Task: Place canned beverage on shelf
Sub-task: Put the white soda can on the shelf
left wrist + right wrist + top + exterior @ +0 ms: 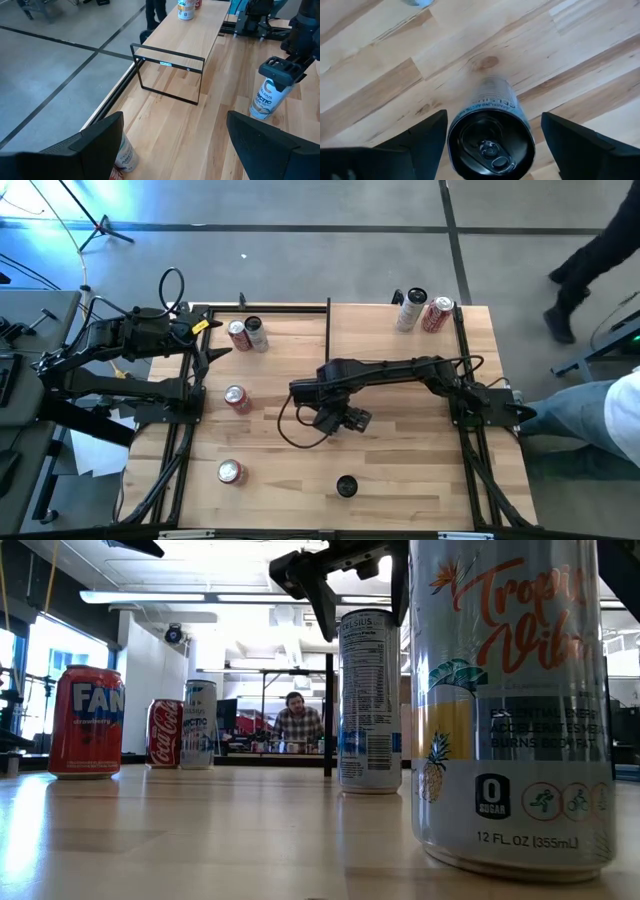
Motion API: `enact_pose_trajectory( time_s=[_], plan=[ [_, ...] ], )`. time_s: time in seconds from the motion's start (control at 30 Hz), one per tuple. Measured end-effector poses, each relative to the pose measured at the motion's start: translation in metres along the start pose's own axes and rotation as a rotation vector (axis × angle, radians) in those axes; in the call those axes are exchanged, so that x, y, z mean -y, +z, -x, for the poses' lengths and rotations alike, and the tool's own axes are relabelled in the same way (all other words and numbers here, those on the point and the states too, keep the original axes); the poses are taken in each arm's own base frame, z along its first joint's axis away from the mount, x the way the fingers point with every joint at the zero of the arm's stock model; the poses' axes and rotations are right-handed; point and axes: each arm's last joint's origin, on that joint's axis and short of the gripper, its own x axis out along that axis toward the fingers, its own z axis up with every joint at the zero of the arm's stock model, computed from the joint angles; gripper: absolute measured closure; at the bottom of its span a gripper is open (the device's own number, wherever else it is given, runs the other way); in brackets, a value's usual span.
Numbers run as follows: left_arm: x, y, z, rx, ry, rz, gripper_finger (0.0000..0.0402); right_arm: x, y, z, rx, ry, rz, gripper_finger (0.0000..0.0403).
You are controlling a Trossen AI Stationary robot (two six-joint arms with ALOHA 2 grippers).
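Right wrist view: upright can [491, 132] stands between the right gripper's [490, 145] spread fingers; bare tabletop [380, 60] surrounds it.

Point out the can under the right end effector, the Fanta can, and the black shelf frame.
Celsius can [491, 142], right wrist view, on its dark lid.
Fanta can [87, 721], low view, on its red side.
Shelf frame [168, 62], left wrist view, on its top bar.

Grey polished concrete floor [300, 205] crossed by dark seam lines. Black tripod stand [100, 225] on floor beyond table. Low view: white ceiling with long fluorescent light strips [190, 597], bright window [60, 650] at side, seated person [297, 720] far back.
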Motion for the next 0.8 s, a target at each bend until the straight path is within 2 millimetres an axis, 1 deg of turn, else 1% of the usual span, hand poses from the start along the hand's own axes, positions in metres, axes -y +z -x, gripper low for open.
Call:
enact_pose_trajectory(
  time_s=[0.2,0.6,0.7,0.8],
  plan=[
    [0.0000,0.0000,0.0000,0.000,0.000,0.000,0.0067,-0.0002,-0.0005,0.0000,-0.005,0.002,-0.071,0.0094],
    [0.0000,0.0000,0.0001,0.000,0.000,0.000,0.0067,-0.0004,-0.0003,0.0001,-0.005,0.002,-0.078,0.0096],
    [0.0000,0.0000,0.0001,0.000,0.000,0.000,0.0067,-0.0004,-0.0003,0.0001,-0.004,0.003,-0.098,0.0108],
    [0.0000,-0.0001,0.0001,0.000,0.000,0.000,0.0067,-0.0006,-0.0001,0.0001,0.002,0.009,-0.116,0.0134]
  ],
)
